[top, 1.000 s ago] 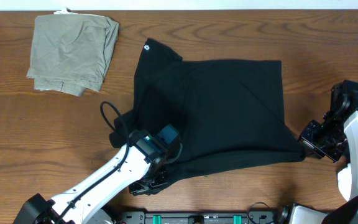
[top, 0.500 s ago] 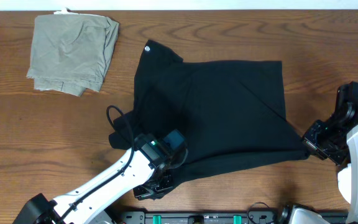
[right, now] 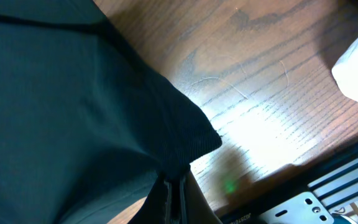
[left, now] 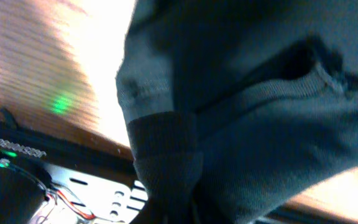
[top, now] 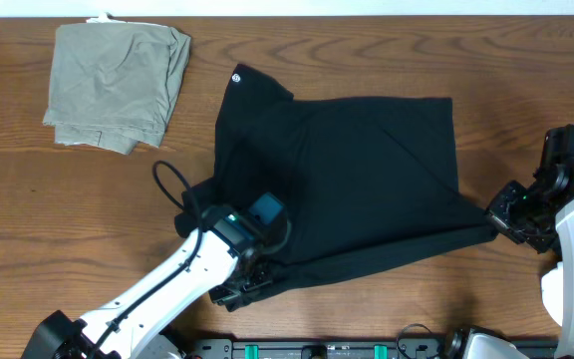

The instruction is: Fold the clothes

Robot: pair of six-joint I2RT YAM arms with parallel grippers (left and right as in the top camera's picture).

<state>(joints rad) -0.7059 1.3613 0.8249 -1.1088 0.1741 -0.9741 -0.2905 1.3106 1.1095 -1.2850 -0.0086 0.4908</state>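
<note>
1. Black shirt: lies spread flat at the centre of the worktop. Its near side edge runs from 7 o'clock to 4 o'clock.
2. Left gripper: at the shirt's 7 o'clock corner. The jaws are closed on a bunched fold at the sleeve end, which the left wrist view shows pinched and raised.
3. Right gripper: at the shirt's 4 o'clock corner. The jaws are clamped on the ribbed hem corner, which is drawn out into a point.
4. Step in hand, as judged: a side-to-side fold with both near corners gripped.
   - Raise both corners together, only high enough to clear the cloth.
   - Keep the side edge taut between the grippers.
   - Carry it straight toward 12 o'clock so the edges meet squarely.
   - The 7 o'clock side looks crumpled, so a slight outward pull there should remove slack before laying down.
5. Olive-khaki garment: lies folded at 10 o'clock, well apart from the shirt and out of the fold's path.
6. Round white logo: sits at the shirt's 11 o'clock corner, too small to read. No other legible brand, label or writing is visible.
</note>
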